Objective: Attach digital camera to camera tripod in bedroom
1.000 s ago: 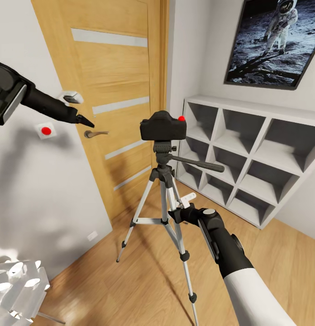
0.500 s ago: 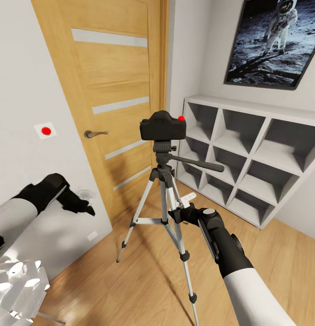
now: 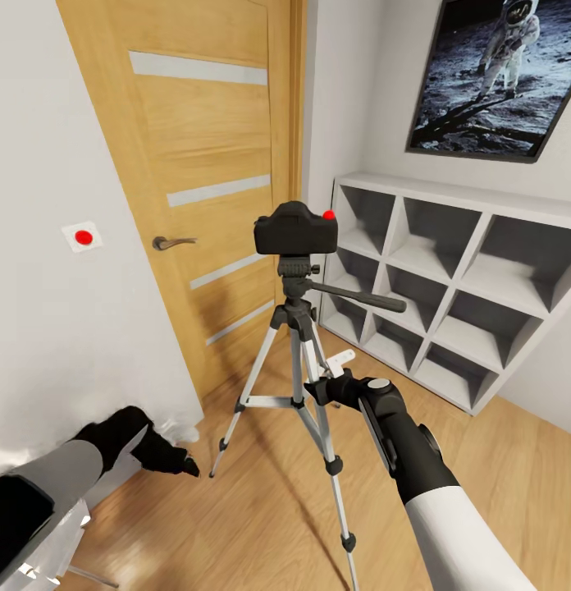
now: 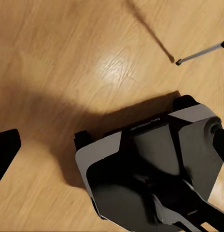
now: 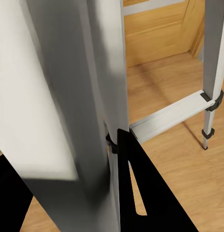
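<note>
beside the light wood door with pale stripes [image 3: 207,189], the small black compact camera with a red spot [image 3: 295,229] sits seated on the black head of the tall silver-legged tripod [image 3: 295,361], upright, long black pan handle [image 3: 359,299] pointing toward the white cube shelf [image 3: 449,279]. astronaut picture in a dark frame [image 3: 491,74] hangs on the pale grey wall above the shelf. tripod feet rest on the light wood plank floor [image 3: 261,509].

right gripper [image 3: 333,379] is at the tripod's near leg, about mid-height; head view shows its black fingers [image 3: 341,359] beside the leg. right wrist view: a silver leg [image 5: 100,96] fills the close foreground, a black finger [image 5: 141,193] touching or just beside it, cross brace [image 5: 167,116] beyond. whether the jaws clamp the leg, cannot tell.

left gripper [image 3: 180,460] hangs low near the floor, by the wall, well apart from the tripod; fingers dark and small in head view, spread cannot be told. left wrist view: floor planks, a tripod foot [image 4: 178,61], the robot's grey-and-black base [image 4: 150,169].

small white wall plate with a red dot [image 3: 82,236] left of the door handle [image 3: 172,242].
</note>
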Controlling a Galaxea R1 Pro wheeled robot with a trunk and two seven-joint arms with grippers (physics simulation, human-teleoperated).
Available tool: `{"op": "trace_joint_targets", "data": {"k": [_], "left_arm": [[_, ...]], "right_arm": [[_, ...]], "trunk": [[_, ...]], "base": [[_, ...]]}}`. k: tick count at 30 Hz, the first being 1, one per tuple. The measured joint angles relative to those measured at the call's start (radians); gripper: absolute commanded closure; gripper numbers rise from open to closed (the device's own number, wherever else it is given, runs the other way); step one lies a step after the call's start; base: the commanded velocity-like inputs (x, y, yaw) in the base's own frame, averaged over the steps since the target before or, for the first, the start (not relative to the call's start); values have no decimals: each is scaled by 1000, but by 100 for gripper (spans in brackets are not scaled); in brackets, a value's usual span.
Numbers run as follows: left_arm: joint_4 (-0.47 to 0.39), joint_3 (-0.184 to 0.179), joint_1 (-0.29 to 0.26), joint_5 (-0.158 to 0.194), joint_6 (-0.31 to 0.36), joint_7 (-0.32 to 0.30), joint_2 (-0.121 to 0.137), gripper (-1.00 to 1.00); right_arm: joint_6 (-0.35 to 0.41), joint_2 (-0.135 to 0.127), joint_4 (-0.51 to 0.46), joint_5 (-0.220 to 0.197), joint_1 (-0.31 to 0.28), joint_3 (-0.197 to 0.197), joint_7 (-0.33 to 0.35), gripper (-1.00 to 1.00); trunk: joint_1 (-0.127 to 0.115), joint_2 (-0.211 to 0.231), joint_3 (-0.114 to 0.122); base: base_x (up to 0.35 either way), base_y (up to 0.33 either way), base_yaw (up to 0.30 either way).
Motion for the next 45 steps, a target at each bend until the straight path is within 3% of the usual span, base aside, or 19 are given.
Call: {"op": "trace_joint_targets", "data": {"k": [4, 5, 12, 17, 21, 23, 29, 34, 41, 45], "left_arm": [[106, 0, 31, 81, -129, 92, -45, -100], [136, 0, 43, 116, -180, 140, -60, -100], [177, 0, 134, 205, -271, 282, -96, -100], [182, 0, 219, 231, -314, 331, -106, -100], [184, 1, 313, 273, -417, 398, -110, -100], [185, 0, 367, 314, -484, 455, -113, -100], [186, 1, 505, 421, -597, 562, -111, -100], [186, 1, 596, 476, -656, 593, -110, -100], [186, 2, 675, 498, -671, 599, -115, -100], [186, 2, 688, 506, -672, 600, -115, -100]], "right_arm": [[0, 0, 0, 0, 0, 0, 0, 100], [0, 0, 0, 1, 0, 0, 0, 100], [0, -1, 0, 0, 0, 0, 0, 100], [-2, -2, 2, -1, 0, 0, 0, 100], [-3, -2, 2, -1, 0, 0, 0, 100], [-2, -1, 2, -1, 0, 0, 1, 100], [1, 0, 1, 0, 0, 0, 2, 100], [2, -1, 1, -1, 0, 0, 3, 100], [4, -1, 1, -2, 0, 0, 2, 100], [3, -1, 1, -2, 0, 0, 2, 100]], "trunk": [[0, 0, 0], [0, 0, 0], [0, 0, 0], [0, 0, 0], [0, 0, 0], [0, 0, 0], [0, 0, 0], [0, 0, 0], [0, 0, 0], [0, 0, 0]], "base": [[0, 0, 0], [0, 0, 0], [0, 0, 0], [0, 0, 0], [0, 0, 0], [0, 0, 0], [0, 0, 0], [0, 0, 0], [0, 0, 0], [0, 0, 0]]}}
